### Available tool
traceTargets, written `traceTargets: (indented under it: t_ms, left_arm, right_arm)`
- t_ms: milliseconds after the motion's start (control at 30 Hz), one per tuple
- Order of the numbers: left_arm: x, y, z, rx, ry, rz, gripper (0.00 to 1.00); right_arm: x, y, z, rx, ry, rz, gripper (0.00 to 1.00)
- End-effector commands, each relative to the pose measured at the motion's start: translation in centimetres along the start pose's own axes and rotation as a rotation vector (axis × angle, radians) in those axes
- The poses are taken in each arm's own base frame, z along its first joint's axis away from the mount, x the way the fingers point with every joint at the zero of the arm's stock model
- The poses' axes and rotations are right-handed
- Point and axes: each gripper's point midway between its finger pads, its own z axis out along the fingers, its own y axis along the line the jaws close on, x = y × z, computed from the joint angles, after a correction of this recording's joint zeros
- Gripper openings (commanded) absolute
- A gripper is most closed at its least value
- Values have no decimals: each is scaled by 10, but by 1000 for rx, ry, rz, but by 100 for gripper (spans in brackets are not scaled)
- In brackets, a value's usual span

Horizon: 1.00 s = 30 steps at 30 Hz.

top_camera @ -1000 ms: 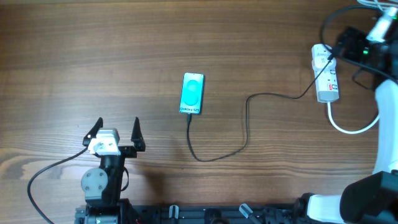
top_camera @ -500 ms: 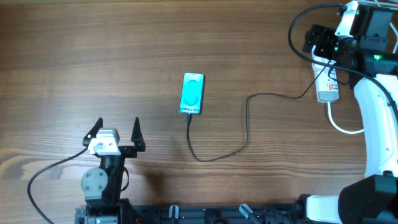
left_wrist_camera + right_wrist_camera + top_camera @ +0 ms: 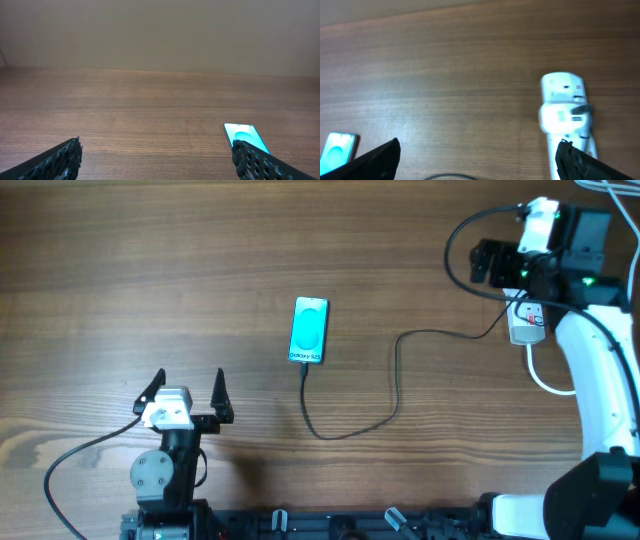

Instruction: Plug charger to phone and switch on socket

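Wooden desk [image 3: 150,260] has phone [image 3: 309,330] central, charger [image 3: 397,370] reaching its lower edge, socket [image 3: 522,332] far right near the open right tool [image 3: 479,150], which should press the switch squarely; left tool [image 3: 188,380] open too.

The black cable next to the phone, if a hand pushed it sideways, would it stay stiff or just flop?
Probably floppy: the cable lies in loose curves flat on the table. It looks thin, so likely light. Since its ends reach the phone and the power strip, a push might tug either.
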Motion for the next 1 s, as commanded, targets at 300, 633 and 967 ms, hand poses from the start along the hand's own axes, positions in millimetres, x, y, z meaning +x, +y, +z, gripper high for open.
traceTargets:
  t_ms: [300, 633, 967]
  left_arm:
    - [1, 0, 0, -2, -2, 16, 100]
    - [1, 0, 0, -2, -2, 16, 100]
    - [1, 0, 0, -2, -2, 16, 100]
  right_arm:
    - [86, 56, 42, -127, 99, -110, 100]
    - [136, 50, 33, -131, 49, -117, 100]
    - [164, 44, 8, -115, -137, -143, 100]
